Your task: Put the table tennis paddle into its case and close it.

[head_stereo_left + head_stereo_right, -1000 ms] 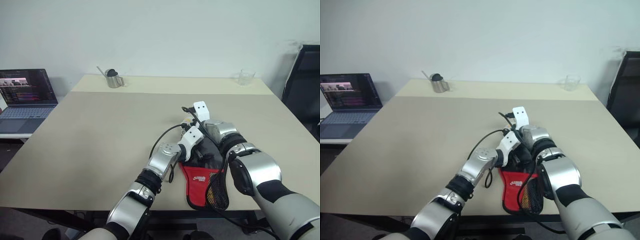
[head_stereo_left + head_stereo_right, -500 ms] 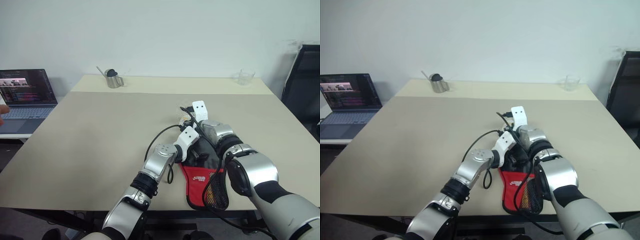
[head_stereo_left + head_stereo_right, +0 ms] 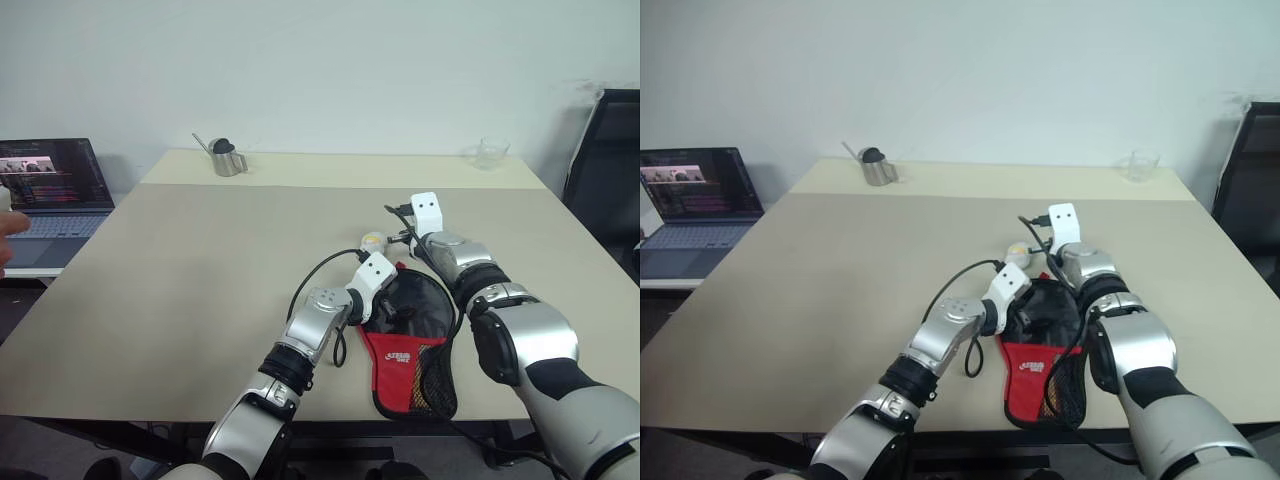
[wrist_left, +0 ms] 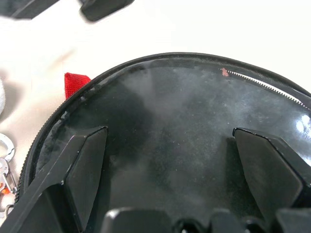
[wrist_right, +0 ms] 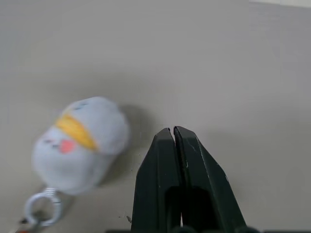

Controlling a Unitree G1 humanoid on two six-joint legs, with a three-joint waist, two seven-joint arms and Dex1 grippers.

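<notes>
the case [image 3: 412, 335] lies near the front edge of the table [image 3: 200, 270], its round black part toward the far side and its red part with the white logo toward the front; a black mesh panel runs along its right side; the table tennis paddle is not to be told apart from the case in these views, so i cannot say if it is inside; the left gripper [image 4: 170, 160] stands wide open over the round black face of the case, one finger [image 4: 85, 165] at each side, and it has hold of nothing; the zip teeth run along the rim of the case just beyond the fingers; the right gripper [image 5: 174, 138] is above the bare table just beyond the case, its two fingers pressed together with nothing between them; a small white plush charm [image 5: 80, 143] with a metal ring lies just beside the far left rim of the case, near the right gripper but apart from it; a laptop [image 3: 50, 200] is well to the left of the case; a metal jug [image 3: 228, 157] and a glass [image 3: 491, 153] stand far behind the case.
</notes>
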